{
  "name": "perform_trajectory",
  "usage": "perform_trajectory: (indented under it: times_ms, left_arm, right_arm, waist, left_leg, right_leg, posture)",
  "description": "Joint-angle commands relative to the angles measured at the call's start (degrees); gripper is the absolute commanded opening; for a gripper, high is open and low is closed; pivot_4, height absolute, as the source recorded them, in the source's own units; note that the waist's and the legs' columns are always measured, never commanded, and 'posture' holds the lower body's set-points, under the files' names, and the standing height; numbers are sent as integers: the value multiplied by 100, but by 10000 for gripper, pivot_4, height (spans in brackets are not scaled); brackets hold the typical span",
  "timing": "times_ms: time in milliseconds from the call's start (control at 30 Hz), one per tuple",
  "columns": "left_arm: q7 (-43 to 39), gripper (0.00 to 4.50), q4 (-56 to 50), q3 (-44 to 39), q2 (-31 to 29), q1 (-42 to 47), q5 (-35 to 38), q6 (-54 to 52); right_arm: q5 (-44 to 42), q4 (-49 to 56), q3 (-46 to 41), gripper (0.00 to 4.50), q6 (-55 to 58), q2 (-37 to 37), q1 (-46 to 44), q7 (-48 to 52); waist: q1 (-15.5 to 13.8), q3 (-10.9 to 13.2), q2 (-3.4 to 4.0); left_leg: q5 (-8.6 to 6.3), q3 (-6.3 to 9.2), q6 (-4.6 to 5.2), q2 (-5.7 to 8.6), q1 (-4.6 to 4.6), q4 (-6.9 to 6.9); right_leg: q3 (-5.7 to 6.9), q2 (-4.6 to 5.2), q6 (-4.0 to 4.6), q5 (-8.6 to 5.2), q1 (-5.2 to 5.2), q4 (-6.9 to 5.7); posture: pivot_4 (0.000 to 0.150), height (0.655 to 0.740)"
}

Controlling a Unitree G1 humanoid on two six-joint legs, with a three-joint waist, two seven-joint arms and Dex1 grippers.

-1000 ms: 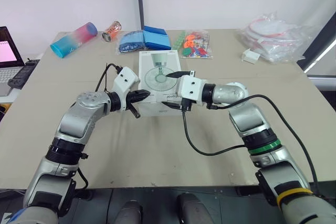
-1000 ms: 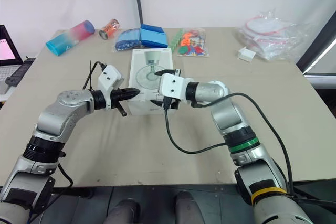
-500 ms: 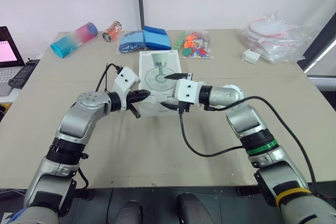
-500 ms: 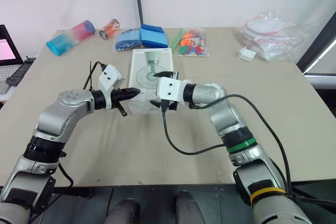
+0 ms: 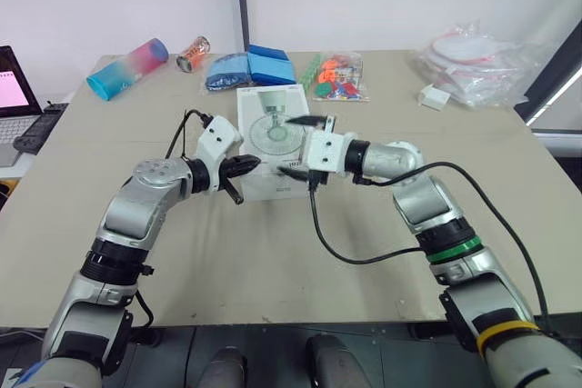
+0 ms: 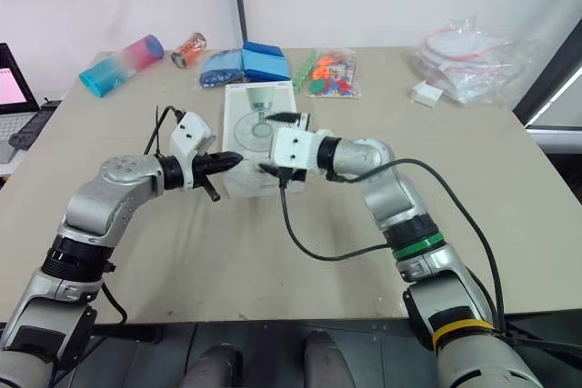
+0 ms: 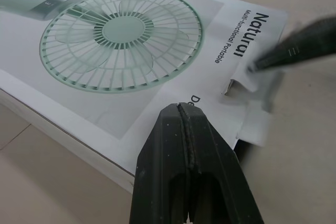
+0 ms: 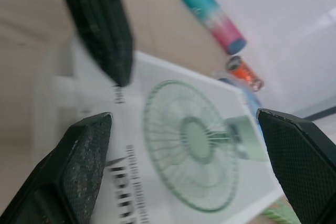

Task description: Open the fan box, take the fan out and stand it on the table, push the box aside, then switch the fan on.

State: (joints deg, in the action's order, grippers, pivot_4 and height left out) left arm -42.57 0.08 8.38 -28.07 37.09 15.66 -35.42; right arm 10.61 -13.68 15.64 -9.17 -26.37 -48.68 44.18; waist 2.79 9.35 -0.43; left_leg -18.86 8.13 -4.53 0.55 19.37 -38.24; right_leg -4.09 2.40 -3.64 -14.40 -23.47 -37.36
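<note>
Lying flat at the centre of the frame with its printed picture upward, the fan box [image 5: 275, 138] rests on the table [image 5: 364, 252] between the two grippers. The left gripper [image 5: 245, 168], fingers pressed together, has its tip at the box's lower-left corner, seemingly to steady it. The right gripper [image 5: 286, 145] is spread wide over the box's lower end, one fingertip [image 7: 299, 45] at a small end flap [image 7: 252, 124] that looks partly lifted; otherwise the box looks closed, so the fan is presumably inside.

white cardboard fan box [image 5: 268, 124]: pale-green fan print, black lettering | beige table [image 5: 236, 256] | teal-to-pink gradient cylinder [image 5: 128, 68] | flat blue packet [image 5: 271, 67]
</note>
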Motion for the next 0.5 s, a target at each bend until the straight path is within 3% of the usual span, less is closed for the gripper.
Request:
perform_trajectory:
  times_ms: [33, 267, 367, 500]
  left_arm:
    - [-77, 592, 127, 92, -10, -74, -83, -87]
    - [-95, 592, 119, 100, 13, -105, -95, -78]
    - [-90, 592, 121, 86, 20, -105, -91, -84]
    - [-90, 592, 124, 73, 22, -106, -89, -89]
  right_arm:
    - [31, 4, -267, 45000, -229, -64, -277, -303]
    - [-389, 40, -368, 45000, 165, 36, -200, -71]
    - [-1117, 393, -408, 45000, 1198, -113, 123, 794]
    - [-1444, 736, -357, 45000, 1857, -426, 373, 1444]
  waist:
    - [1, 0, 0]
    - [2, 0, -1]
    - [-1, -1, -1]
    - [-3, 0, 0]
  left_leg:
    - [0, 0, 0, 0, 0, 1]
    - [0, -1, 1, 0, 0, 2]
    - [-1, 0, 1, 0, 0, 1]
    - [-2, 1, 4, 2, 2, 0]
  right_leg:
    - [0, 0, 0, 0, 0, 0]
    - [0, 0, 0, 0, 0, 1]
    - [0, 1, 0, 0, 2, 1]
    - [1, 3, 0, 0, 3, 2]
  posture:
    - [1500, 7400]
    - [1500, 7400]
    - [1500, 7400]
    - [1500, 7400]
